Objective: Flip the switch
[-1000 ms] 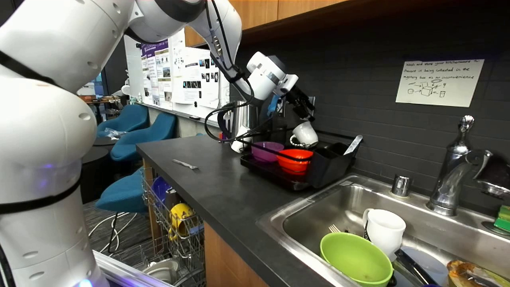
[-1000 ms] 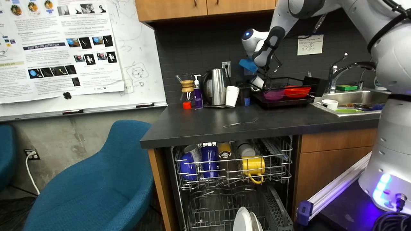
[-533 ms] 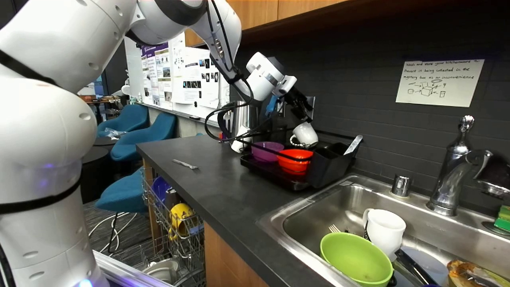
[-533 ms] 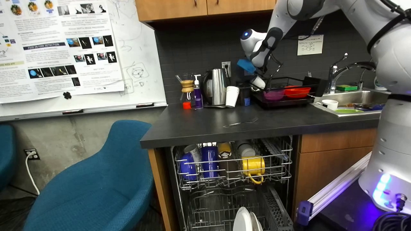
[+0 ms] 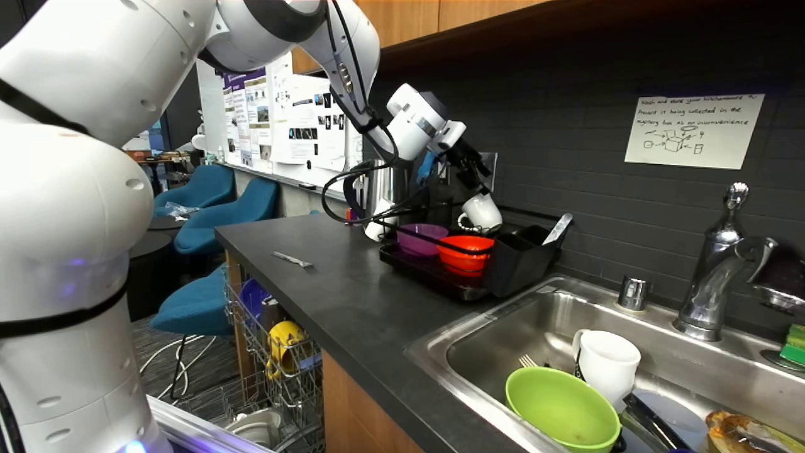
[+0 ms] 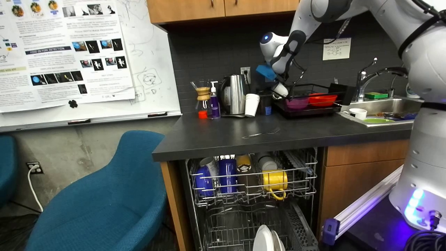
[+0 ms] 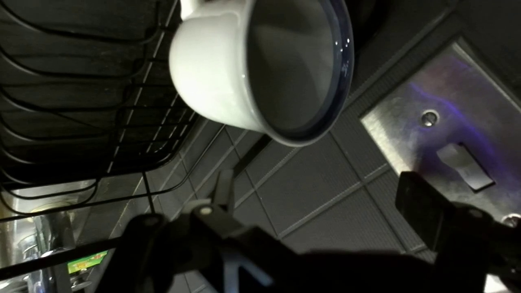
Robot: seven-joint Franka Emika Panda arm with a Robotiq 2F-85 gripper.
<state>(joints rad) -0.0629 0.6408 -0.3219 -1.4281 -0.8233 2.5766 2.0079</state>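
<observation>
My claw (image 7: 317, 188) stands wide with nothing held; for this I'd push, not pinch. In the wrist view one finger (image 7: 421, 207) overlaps the edge of the metal plate (image 7: 460, 93), and whether it touches I can't tell. I'd set that single tip on the end of the switch (image 7: 465, 167) and press along its slot, lightly, rather than straight in. Close by, the white mug (image 7: 215, 71) leans in the dish rack (image 5: 427, 277), its blue-edged mouth toward me, so I'd go in small moves lest I knock it. The switch is a small pale toggle standing out from its slot; it seems to lean toward the screw (image 7: 429, 118) nearer the mug, so I judge the push should go the opposite way. Plate and switch sit on the dark tiled wall (image 7: 321, 207) behind the rack, a violet streak across the metal.
</observation>
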